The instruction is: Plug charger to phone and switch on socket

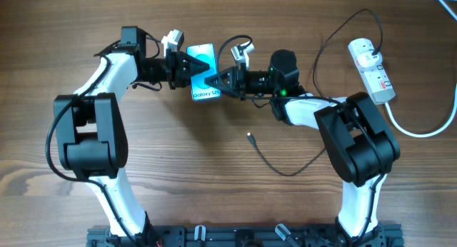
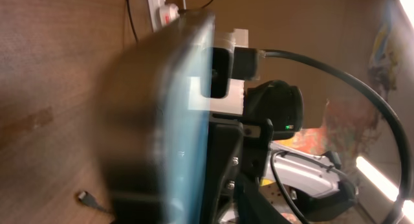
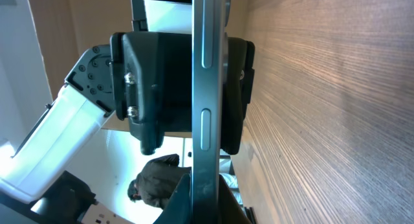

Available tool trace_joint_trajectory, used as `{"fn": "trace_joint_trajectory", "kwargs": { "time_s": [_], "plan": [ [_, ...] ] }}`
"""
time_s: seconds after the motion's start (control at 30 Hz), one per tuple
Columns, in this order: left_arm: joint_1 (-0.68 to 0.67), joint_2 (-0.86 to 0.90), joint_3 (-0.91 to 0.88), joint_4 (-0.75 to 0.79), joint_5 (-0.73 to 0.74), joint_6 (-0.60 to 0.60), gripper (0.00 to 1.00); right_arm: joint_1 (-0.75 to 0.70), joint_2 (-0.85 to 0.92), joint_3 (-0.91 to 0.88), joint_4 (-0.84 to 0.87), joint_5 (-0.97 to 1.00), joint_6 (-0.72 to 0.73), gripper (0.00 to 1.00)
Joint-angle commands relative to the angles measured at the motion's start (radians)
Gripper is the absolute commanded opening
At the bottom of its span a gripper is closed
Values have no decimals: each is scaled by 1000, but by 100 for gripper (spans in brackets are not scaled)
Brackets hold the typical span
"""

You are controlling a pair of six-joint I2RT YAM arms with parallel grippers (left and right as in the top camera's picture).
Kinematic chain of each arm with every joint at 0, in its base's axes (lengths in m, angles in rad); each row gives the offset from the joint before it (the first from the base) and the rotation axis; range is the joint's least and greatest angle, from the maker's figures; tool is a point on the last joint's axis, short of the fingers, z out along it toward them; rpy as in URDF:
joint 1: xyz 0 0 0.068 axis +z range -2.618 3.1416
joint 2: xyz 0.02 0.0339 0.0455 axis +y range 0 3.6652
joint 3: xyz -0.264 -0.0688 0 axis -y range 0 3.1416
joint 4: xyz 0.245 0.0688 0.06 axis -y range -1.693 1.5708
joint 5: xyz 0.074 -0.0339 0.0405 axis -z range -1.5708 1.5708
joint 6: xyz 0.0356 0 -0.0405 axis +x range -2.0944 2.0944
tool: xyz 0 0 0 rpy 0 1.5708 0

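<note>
Phone (image 1: 203, 72), stiff slick glass, is pinched across its faces by my right tool, my left tool (image 1: 187, 64) still closing on it; I judge it light, fragile, best held clear of its bottom edge.

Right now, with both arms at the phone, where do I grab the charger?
Grip the charger just behind its connector tip, coming straight down astride the thin cable. It lies flat on the table, with open wood around it.

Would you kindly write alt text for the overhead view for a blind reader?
The left gripper and right gripper meet at the phone over a wooden table; the tip of the charger lies loose below, the socket at upper right.
</note>
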Motion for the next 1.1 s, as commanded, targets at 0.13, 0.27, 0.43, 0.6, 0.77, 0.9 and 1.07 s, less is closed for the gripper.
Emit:
{"fn": "trace_joint_trajectory", "kwargs": {
  "time_s": [0.13, 0.27, 0.43, 0.6, 0.77, 0.9, 1.07],
  "plan": [
    [7, -45, 32, 15, 94, -47, 7, 6, 4, -5, -17, -5, 5, 4],
    [7, -45, 32, 14, 94, -47, 4, 5, 4, -5, -17, -19, -36, 38],
    [7, -45, 32, -4, -3, -47, 4, -14, 4, -5, -17, -30, -82, 76],
    [7, -45, 32, -21, -148, -47, 4, -68, 4, -5, -26, -155, -157, 82],
    [4, -45, 31, -120, -391, -98, 4, -96, 4, -5, -208, -243, -335, 87],
    [4, -45, 31, -213, -703, -192, 4, -96, 4, -5, -470, -196, -547, 89],
    [0, -45, 43, -289, -976, -257, 4, -96, 4, -5, -771, 64, -760, 100]
  ]
}}
